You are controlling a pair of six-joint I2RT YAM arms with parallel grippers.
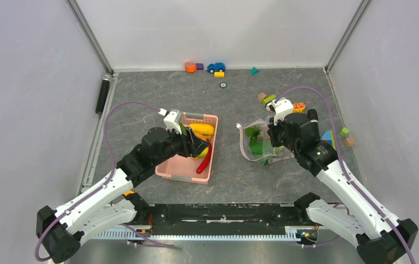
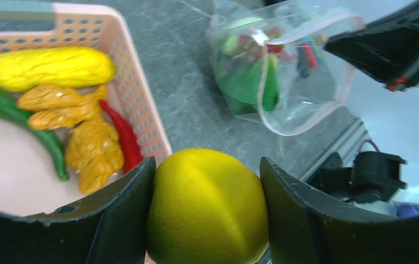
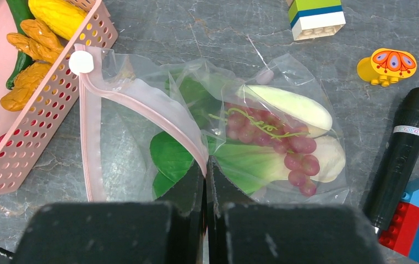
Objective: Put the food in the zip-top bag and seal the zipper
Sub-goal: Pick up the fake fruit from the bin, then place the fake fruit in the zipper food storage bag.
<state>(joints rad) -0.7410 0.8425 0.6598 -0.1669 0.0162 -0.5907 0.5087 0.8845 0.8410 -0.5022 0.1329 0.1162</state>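
Note:
My left gripper (image 2: 207,165) is shut on the yellow-green mango (image 2: 207,212) and holds it above the right rim of the pink basket (image 2: 141,118). In the top view the left gripper (image 1: 195,144) is over the basket. In the basket lie a yellow corn (image 2: 47,67), orange pieces (image 2: 88,146), a red chili (image 2: 121,135) and a long green pod (image 2: 28,118). My right gripper (image 3: 207,165) is shut on the upper zip edge of the clear zip-top bag (image 3: 121,148) and holds its mouth open. The pinkish zipper (image 3: 141,96) has its white slider (image 3: 81,62) at the far end. Bok choy (image 3: 256,162) and purple grapes (image 3: 284,143) lie inside.
A black microphone-like toy (image 3: 402,154), building blocks (image 3: 317,16) and a yellow toy (image 3: 386,65) lie right of the bag. A toy car (image 1: 216,67) and small pieces sit at the back wall. A black cylinder (image 1: 103,93) lies at the left edge.

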